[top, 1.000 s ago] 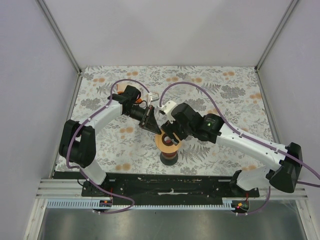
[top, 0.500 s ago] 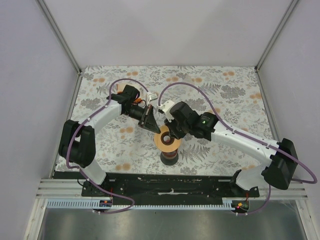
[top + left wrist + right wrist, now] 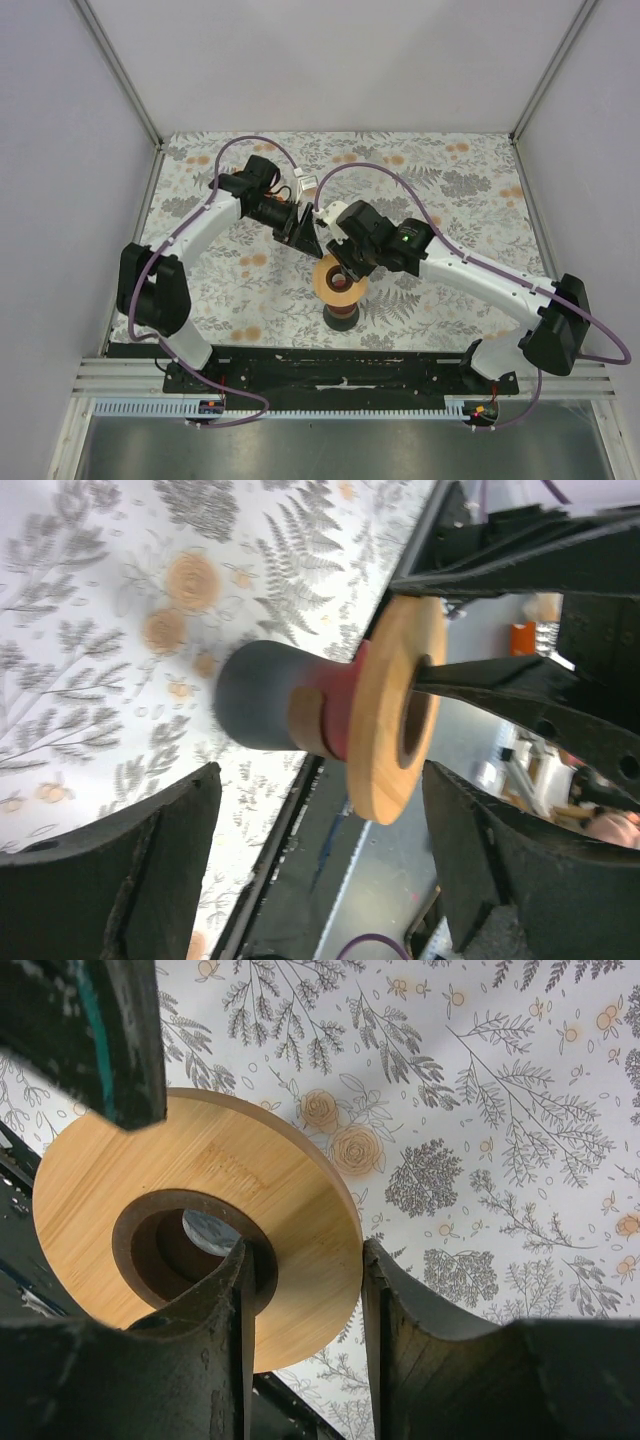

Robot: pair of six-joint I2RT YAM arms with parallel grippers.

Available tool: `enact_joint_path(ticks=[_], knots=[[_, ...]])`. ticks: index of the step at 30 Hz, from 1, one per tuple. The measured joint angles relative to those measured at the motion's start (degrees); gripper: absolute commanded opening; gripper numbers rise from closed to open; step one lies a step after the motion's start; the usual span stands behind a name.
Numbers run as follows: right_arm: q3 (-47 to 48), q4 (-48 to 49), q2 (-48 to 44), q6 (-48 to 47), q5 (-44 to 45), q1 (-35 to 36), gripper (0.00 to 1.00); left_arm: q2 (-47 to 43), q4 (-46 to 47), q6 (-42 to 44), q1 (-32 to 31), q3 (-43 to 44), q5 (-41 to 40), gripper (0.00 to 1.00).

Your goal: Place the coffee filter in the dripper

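Two arms meet over the dripper (image 3: 340, 283), which stands upright on the bench (image 3: 450, 180), approx centre, near the front edge. R fingers (image 3: 430, 1350) pinch its tan rim: one down the dark hole, the other outside the edge. L fingers (image 3: 130, 880) are spread wide, apart from the dripper. Coffee filter: can't tell where.

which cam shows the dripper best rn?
Right wrist: the dripper fills much of the left half, rim and centre hole clear. Left wrist shows it side-on, dark base included. Top external shows it small, partly under the right gripper.
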Motion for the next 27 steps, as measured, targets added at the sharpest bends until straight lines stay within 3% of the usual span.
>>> enact_joint_path(ticks=[12, 18, 25, 27], knots=[[3.91, -6.25, 0.04, -1.18, -3.82, 0.0, 0.0, -8.35, -0.76, 2.97, 0.74, 5.2, -23.89, 0.92], [4.11, -8.59, 0.07, -1.66, -6.88, 0.02, 0.0, -9.33, -0.57, 3.8, 2.45, 6.78, -30.38, 0.93], [4.11, -8.63, 3.41, -2.49, -7.82, 0.09, 0.0, -9.33, -0.07, 4.0, 3.85, 6.43, -32.48, 0.93], [4.09, -8.63, 5.22, -2.99, -7.78, 0.2, 0.05, -9.33, 0.02, 4.02, 3.89, 6.29, -32.54, 0.93]])
